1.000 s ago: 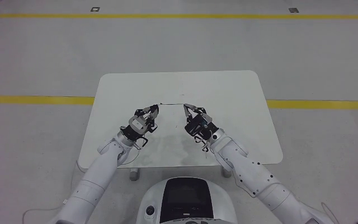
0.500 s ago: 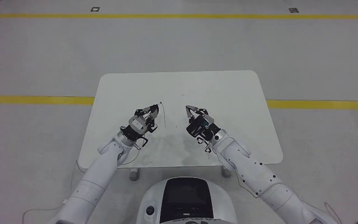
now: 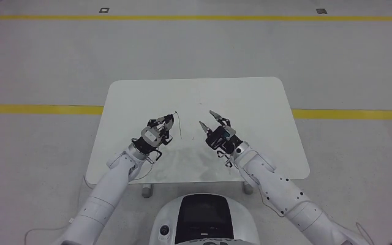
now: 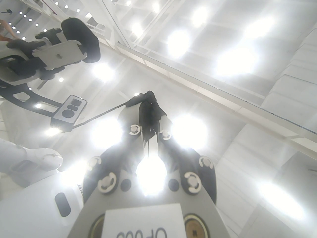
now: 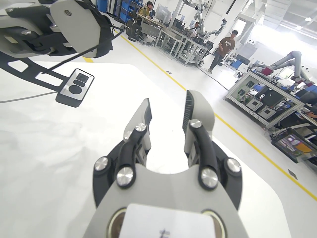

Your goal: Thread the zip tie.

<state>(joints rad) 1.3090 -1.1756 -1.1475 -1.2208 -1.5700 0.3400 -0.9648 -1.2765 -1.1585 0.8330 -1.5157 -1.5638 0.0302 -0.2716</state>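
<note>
A thin black zip tie point(image 3: 180, 124) hangs from my left gripper point(image 3: 171, 117), which is shut on it above the middle of the white table point(image 3: 257, 98). In the left wrist view the pinched end sits at the left gripper point(image 4: 148, 98), and the zip tie point(image 4: 99, 116) runs out sideways as a free strap. My right gripper point(image 3: 207, 120) is open a short way to the right of the tie, with nothing between its fingers. In the right wrist view the right gripper point(image 5: 169, 99) stands partly open, and the left gripper point(image 5: 102, 38) holds the zip tie point(image 5: 81, 54) beyond it.
The table's point(image 5: 49, 137) white top lies bare under both grippers. Yellow floor lines point(image 3: 49, 109) run past the table's sides. Workbenches point(image 5: 267, 100) and people stand far off across the room.
The right gripper has let go of the zip tie and opened partway, drawing slightly to the right. The tie, once stretched between both grippers, now hangs from the left one alone.
</note>
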